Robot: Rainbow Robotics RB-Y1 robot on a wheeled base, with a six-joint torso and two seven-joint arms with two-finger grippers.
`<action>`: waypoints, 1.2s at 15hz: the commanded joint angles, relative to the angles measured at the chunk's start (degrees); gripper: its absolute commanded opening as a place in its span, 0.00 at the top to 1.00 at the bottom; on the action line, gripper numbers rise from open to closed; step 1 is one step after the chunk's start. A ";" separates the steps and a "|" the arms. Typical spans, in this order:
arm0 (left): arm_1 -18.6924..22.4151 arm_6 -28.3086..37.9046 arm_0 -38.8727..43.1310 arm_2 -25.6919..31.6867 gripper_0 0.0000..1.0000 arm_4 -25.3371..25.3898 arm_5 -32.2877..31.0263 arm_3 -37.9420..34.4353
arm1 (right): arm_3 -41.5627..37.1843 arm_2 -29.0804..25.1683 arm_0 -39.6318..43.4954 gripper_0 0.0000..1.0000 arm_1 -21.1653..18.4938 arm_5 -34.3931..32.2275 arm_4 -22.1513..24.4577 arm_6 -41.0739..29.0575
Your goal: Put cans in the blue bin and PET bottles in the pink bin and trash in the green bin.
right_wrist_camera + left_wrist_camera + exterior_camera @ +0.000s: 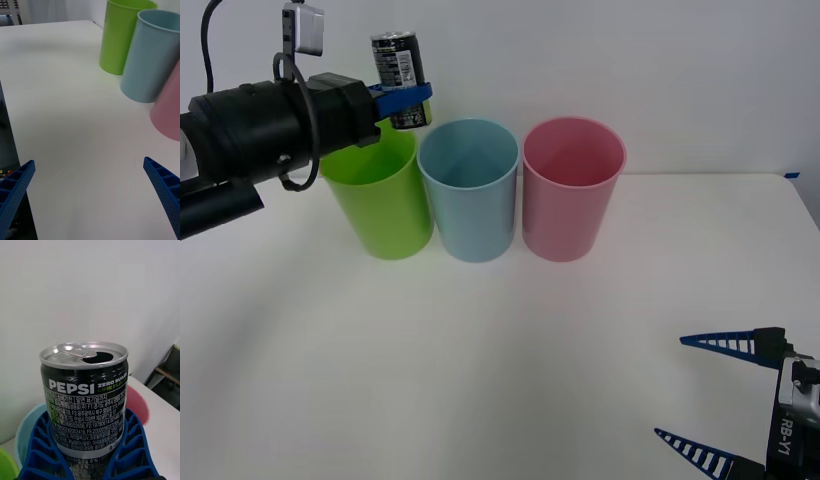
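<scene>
From the front, three bins stand in a row at the back of the white table [500, 360], touching or nearly so: the green bin [380, 210] at about 10 o'clock from the table's middle, the blue bin [470, 195] at 12, the pink bin [570, 195] at about 1. The left gripper [406, 98] reaches in from 9 o'clock, its blue fingers clamped round a black Pepsi can [398, 75], which is held upright in the air above the gap between the green and blue rims. The right gripper [718, 400] sits low at 5 o'clock, fingers spread wide, well apart from the bins.

The right wrist view has the right gripper's fingers [165, 187] apart over bare table, the green bin [120, 37], blue bin [150, 60] and pink bin [168, 108] ahead.

The left wrist view shows the Pepsi can [84, 397] (Zero Sugar, lime flavour, tab already opened) gripped between ribbed blue fingers [41, 450], with the blue bin's rim [26, 423] and the pink bin [137, 405] below it.
</scene>
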 commanded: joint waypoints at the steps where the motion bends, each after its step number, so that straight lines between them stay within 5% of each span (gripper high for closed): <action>1: 0.49 0.88 -7.21 -7.95 1.00 3.82 0.04 5.39 | 0.00 0.00 0.00 0.00 0.00 0.00 0.00 0.00; 6: -0.57 1.76 -18.29 -20.69 1.00 8.13 0.56 15.41 | 0.00 0.00 0.00 0.00 0.00 0.00 0.00 0.00; 18: -8.92 5.01 -20.22 -21.22 1.00 -0.13 -0.75 22.18 | 0.00 0.00 0.00 0.00 0.00 0.00 0.00 0.00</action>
